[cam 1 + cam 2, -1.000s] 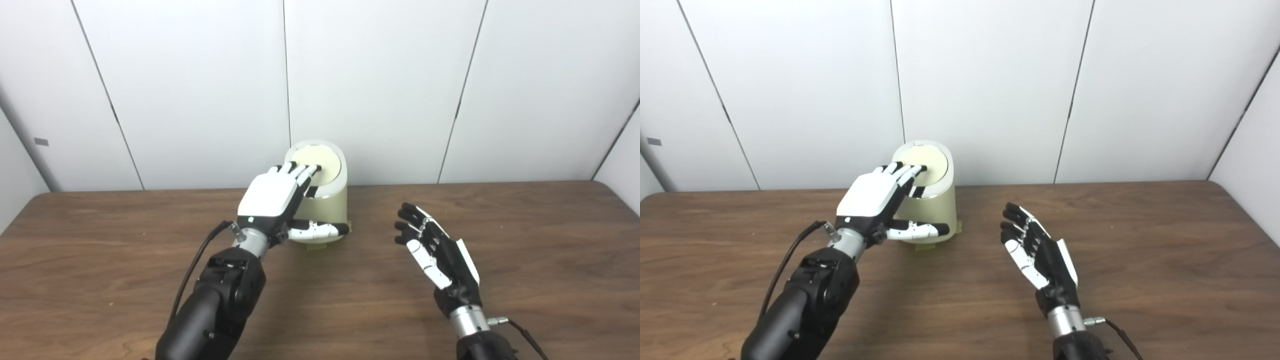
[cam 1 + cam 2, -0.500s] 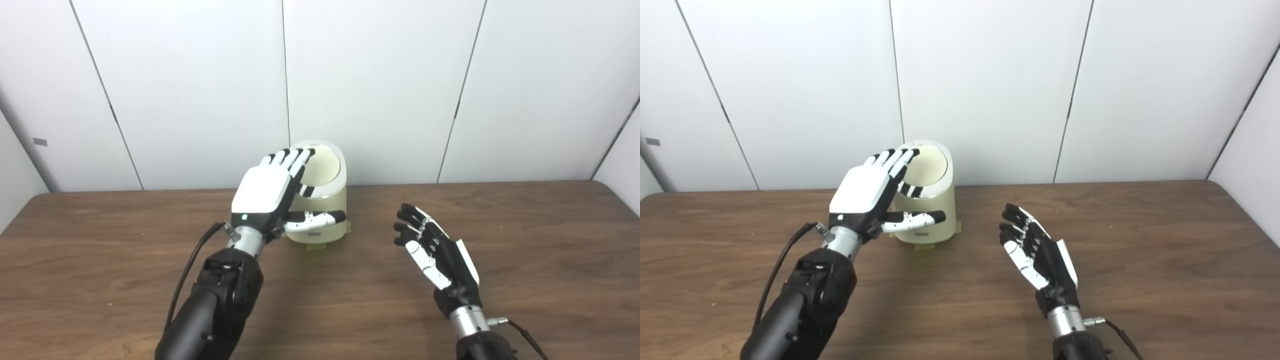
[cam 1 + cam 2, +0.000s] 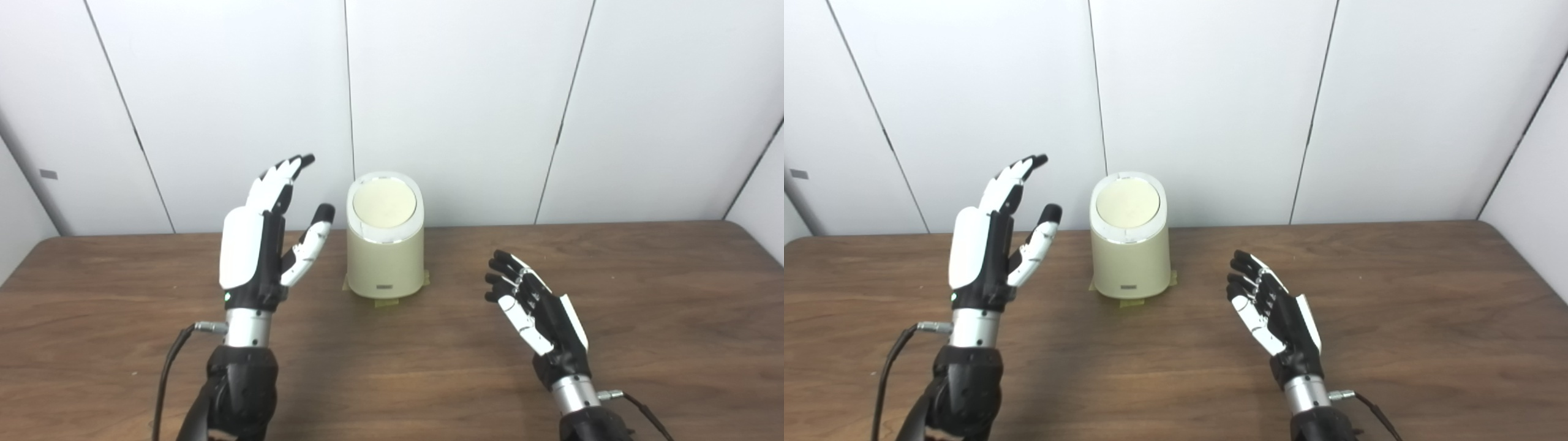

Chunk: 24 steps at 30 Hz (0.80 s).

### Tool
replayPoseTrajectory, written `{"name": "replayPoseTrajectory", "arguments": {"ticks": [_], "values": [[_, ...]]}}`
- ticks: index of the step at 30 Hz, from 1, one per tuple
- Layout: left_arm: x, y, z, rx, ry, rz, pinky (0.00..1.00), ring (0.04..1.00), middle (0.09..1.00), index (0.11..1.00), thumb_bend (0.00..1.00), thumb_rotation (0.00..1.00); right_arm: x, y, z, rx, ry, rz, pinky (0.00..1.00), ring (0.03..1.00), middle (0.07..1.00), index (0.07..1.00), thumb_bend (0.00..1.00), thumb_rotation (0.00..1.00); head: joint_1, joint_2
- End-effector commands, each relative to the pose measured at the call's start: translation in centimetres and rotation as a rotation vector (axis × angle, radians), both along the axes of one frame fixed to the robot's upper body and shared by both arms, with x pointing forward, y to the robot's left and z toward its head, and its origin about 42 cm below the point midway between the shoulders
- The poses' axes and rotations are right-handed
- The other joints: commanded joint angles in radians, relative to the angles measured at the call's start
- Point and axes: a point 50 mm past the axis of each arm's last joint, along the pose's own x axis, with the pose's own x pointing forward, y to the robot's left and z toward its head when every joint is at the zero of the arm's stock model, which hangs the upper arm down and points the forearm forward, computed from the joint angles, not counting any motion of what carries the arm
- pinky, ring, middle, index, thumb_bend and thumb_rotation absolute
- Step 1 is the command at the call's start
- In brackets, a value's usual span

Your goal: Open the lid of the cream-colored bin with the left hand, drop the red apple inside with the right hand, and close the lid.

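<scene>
- Left hand (image 3: 257, 257): raised upright above the tabletop, holding nothing, digits spread apart. Glossy white shell over the back of the palm, black at the inner side; fingers (image 3: 275, 177) white with black tips, thumb angled toward the bin but apart from it.
- Left wrist: brushed metal cuff, then a matte black forearm; a thin black cable (image 3: 168, 367) loops from the cuff down to the picture's bottom edge.
- Right hand (image 3: 533, 306): low over the right half of the tabletop, palm turned up and inward, empty, fingers loosely spread and slightly curled. Black palm and fingertips, white plates along the thumb and outer edge. Metal wrist cuff with a side connector and cable.
- Cream-colored bin (image 3: 386, 257): stands upright near the far edge of the tabletop, just left of centre, between the two hands and touching neither. Smooth rounded body, matte cream; a small dark label low on its front.
- Lid (image 3: 384, 202): round, flat, cream disc inside a white ring, tilted toward the camera, sitting shut.
- Tabletop (image 3: 643, 275): dark brown wood grain, rounded far corners.
- Wall (image 3: 465, 92): plain white panels with thin dark seams.
- Red apple: not visible in either view.
</scene>
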Motion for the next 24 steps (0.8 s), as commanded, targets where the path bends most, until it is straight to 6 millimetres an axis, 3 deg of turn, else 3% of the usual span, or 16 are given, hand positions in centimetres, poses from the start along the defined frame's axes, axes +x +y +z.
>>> {"name": "replayPoseTrajectory", "arguments": {"ticks": [1,3,7,10,17,23,24], "values": [[-0.2,1.1,1.0,-0.016,-0.026,-0.084,0.89,0.958,0.965,0.953,0.48,0.89,1.0,0.1,2.2,-0.017,-0.123,-0.012,0.77,0.850,0.852,0.849,0.21,0.73,-0.001,0.001],[-0.7,2.0,0.2,-0.054,-0.002,-0.115,0.87,0.946,0.958,0.948,0.49,0.90,0.9,-0.1,2.2,-0.049,-0.137,-0.033,0.79,0.857,0.850,0.849,0.18,0.83,0.005,0.002],[-2.0,3.9,-1.8,-0.224,0.041,-0.149,0.83,0.900,0.916,0.901,0.34,0.95,0.9,-0.2,2.1,-0.062,-0.150,-0.047,0.81,0.876,0.862,0.864,0.17,0.96,0.005,0.001],[-2.9,5.0,-3.1,-0.317,0.074,-0.152,0.82,0.878,0.890,0.875,0.29,0.99,0.9,-0.2,2.0,-0.058,-0.153,-0.048,0.81,0.882,0.870,0.870,0.16,0.96,0.005,-0.001],[-4.4,6.5,-5.6,-0.439,0.154,-0.134,0.85,0.890,0.889,0.882,0.24,0.96,0.9,-0.3,1.9,-0.047,-0.157,-0.056,0.78,0.871,0.862,0.860,0.12,0.95,0.007,-0.001],[-4.9,7.0,-6.6,-0.466,0.183,-0.121,0.84,0.894,0.896,0.885,0.19,0.96,0.8,-0.5,1.8,-0.038,-0.158,-0.064,0.77,0.848,0.854,0.849,0.14,0.90,0.014,0.000],[-4.9,7.0,-6.8,-0.471,0.185,-0.122,0.84,0.895,0.897,0.887,0.17,0.96,0.8,-0.5,1.7,-0.040,-0.159,-0.068,0.75,0.836,0.844,0.838,0.14,0.85,0.015,0.000]]}}
